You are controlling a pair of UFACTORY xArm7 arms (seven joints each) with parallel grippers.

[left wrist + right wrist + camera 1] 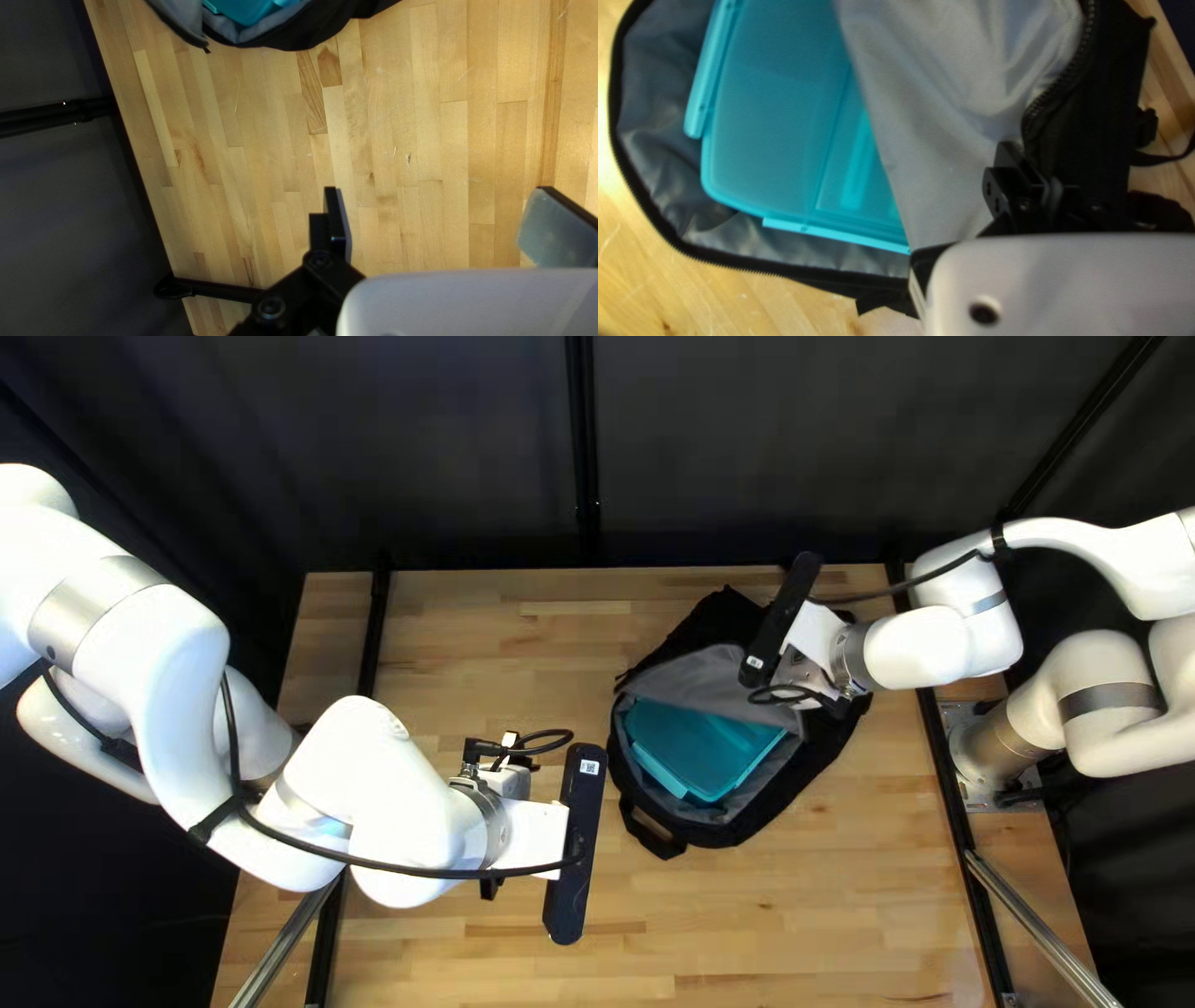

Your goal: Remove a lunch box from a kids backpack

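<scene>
Wooden table (809,909) across the frame, bearing an open black backpack (809,790) right of centre, with teal lunch box (697,747) inside, partly under grey lining. Left gripper (491,886), below centre, spread wide; right gripper (812,672), upper right over backpack, closed.

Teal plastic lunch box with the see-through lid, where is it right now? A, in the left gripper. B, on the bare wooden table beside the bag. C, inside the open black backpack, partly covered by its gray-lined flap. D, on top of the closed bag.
C: the teal lunch box sits within the unzipped black backpack, with the gray-lined flap lying over part of it.
</scene>
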